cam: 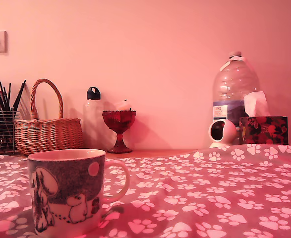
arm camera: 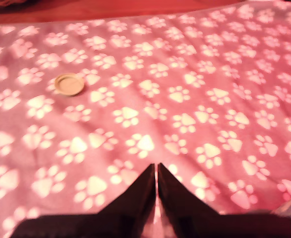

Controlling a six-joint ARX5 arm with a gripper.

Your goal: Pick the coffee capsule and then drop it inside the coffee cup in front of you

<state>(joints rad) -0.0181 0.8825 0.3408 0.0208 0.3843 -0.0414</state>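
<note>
- The coffee cup (cam: pixel 73 191) stands upright at the near left of the exterior view, on the paw-print cloth (cam: pixel 219 193) that covers the worktop; its loop handle points to that view's right.
- The cup's dark speckled band shows white cartoon creatures and one pale round dot near the rim.
- The arm is out of the exterior view entirely.
- Over to the wrist view: the tool (arm camera: pixel 156 171) hangs above the cloth with its two dark fingers (arm camera: pixel 135 193) pressed together, only a hairline slit between them, and nothing is held.
- The coffee capsule (arm camera: pixel 69 84) lies on the cloth well apart from the tool, a small pale round disc with a raised rim, flat face up.
- The capsule cannot be made out in the exterior view, but a bit of the cup shows at the wrist view's lower right corner, well apart from the capsule.
- Along the back wall in the exterior view, from left to right: a wire holder of pencils (cam: pixel 1 124), a wicker basket (cam: pixel 47 133), a pale bottle with a dark cap (cam: pixel 92 119), the red glass goblet (cam: pixel 119 128), a small round white device (cam: pixel 221 133), a big clear water jug (cam: pixel 234 91) and a patterned tissue box (cam: pixel 263 129).
</note>
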